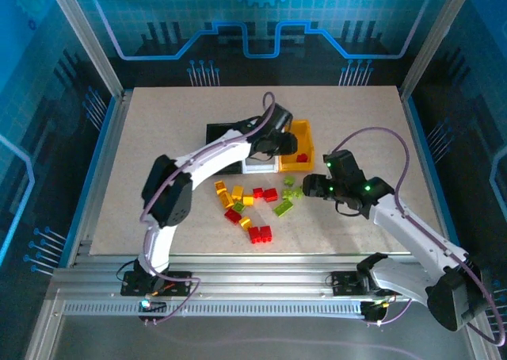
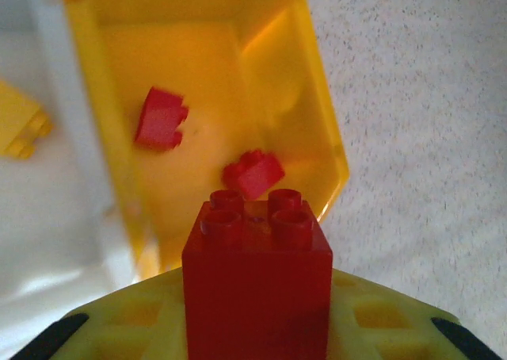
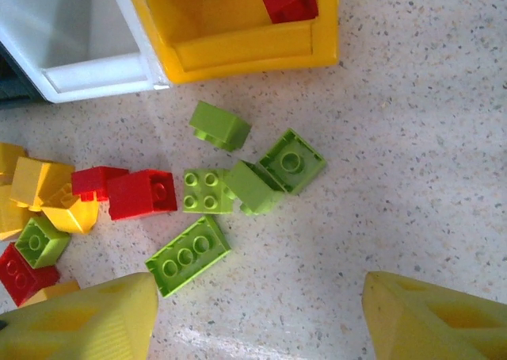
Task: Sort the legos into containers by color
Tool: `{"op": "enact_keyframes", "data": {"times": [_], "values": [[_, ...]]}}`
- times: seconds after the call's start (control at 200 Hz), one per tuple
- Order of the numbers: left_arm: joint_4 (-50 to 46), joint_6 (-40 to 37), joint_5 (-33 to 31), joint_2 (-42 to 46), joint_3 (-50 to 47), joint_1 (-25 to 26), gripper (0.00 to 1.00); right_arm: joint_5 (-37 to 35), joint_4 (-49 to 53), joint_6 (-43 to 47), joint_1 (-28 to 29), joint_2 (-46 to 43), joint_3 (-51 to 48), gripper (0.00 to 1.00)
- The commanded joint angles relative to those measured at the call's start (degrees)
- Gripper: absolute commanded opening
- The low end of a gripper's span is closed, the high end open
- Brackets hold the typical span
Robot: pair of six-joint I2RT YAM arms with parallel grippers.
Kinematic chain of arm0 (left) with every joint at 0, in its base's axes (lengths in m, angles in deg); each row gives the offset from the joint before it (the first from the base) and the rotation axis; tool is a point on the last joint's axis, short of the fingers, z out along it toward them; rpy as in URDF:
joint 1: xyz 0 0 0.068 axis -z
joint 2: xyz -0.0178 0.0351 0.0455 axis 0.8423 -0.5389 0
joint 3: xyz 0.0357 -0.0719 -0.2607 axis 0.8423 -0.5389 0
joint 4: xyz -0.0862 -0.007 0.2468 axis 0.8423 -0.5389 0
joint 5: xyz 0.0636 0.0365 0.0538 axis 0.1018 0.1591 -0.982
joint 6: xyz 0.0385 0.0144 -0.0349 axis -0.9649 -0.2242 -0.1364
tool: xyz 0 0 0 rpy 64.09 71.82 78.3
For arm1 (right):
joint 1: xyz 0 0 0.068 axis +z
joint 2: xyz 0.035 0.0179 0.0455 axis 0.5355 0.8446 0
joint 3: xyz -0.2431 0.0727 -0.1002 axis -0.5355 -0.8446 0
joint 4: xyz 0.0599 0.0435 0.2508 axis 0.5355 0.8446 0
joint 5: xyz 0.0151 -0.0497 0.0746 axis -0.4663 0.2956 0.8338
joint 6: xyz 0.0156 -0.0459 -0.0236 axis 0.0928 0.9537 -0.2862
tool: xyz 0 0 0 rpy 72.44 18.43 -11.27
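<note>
My left gripper (image 2: 257,322) is shut on a red lego (image 2: 257,285), studs facing forward, held above the near end of the yellow-orange container (image 2: 329,126). Two red legos (image 2: 161,118) lie inside that bin. A yellow lego (image 2: 20,122) lies in the white container (image 2: 47,217) beside it. From above, the left gripper (image 1: 283,144) hangs over the bins and the black container (image 1: 222,130) stands at the left end. My right gripper (image 3: 257,312) is open above bare table, just to the right of several lime green legos (image 3: 188,254). Loose red (image 3: 141,193) and yellow (image 3: 36,181) legos lie to their left.
The loose legos (image 1: 249,205) are scattered in front of the bins at the table's middle. The right gripper (image 1: 313,187) hovers at their right edge. Grey table (image 1: 158,138) stretches to both sides, with aluminium frame rails around it.
</note>
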Motion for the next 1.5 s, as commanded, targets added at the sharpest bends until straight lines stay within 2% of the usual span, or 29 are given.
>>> {"op": "enact_keyframes", "data": {"times": [0.0,0.11,0.2,0.335,0.42,0.525,0.735,0.905,1.011,1.131,1.326,1.496], "values": [[-4.3,-1.6,0.2,-5.6,8.6,0.2,0.31,-0.4,1.3,-1.3,-0.8,-1.6,-1.0,0.7],[-6.6,-1.3,0.2,-10.7,14.9,0.0,0.4,0.8,1.2,-1.3,-0.7,-2.1,-1.8,0.71],[-7.9,-0.7,0.8,-12.9,17.9,-0.1,0.52,2.3,0.6,-1.1,-0.7,-2.1,-2.4,0.72],[-7.1,0.0,1.6,-12.0,18.1,-0.1,0.68,3.3,0.2,-1.0,-0.6,-1.8,-3.3,0.73],[-6.9,0.3,1.8,-10.2,17.6,-0.1,0.74,4.4,-0.6,-0.9,-0.6,-1.7,-3.5,0.74],[-4.0,0.9,2.6,-5.1,12.7,-0.1,0.83,6.1,-1.1,-0.2,-0.3,-0.7,-3.2,0.76],[5.1,2.8,4.0,11.1,-8.1,0.2,0.99,8.0,-2.6,1.0,3.9,3.6,-2.7,0.77],[9.0,4.1,3.0,26.6,-28.9,0.5,0.99,10.2,-4.4,3.7,12.5,10.6,-0.5,0.8],[8.9,5.0,0.6,36.3,-40.8,0.5,0.99,9.5,-3.8,5.8,19.1,16.2,2.2,0.8],[7.2,7.6,-2.9,45.9,-52.3,0.5,0.99,7.7,-5.1,4.9,23.2,20.1,3.8,0.79],[3.4,11.5,-8.0,58.1,-64.4,0.4,0.99,8.3,-5.6,5.5,25.4,25.0,7.2,0.71],[-0.1,12.7,-10.3,62.5,-67.3,0.4,0.99,8.9,-4.2,7.0,27.3,27.8,8.2,0.75]]}}
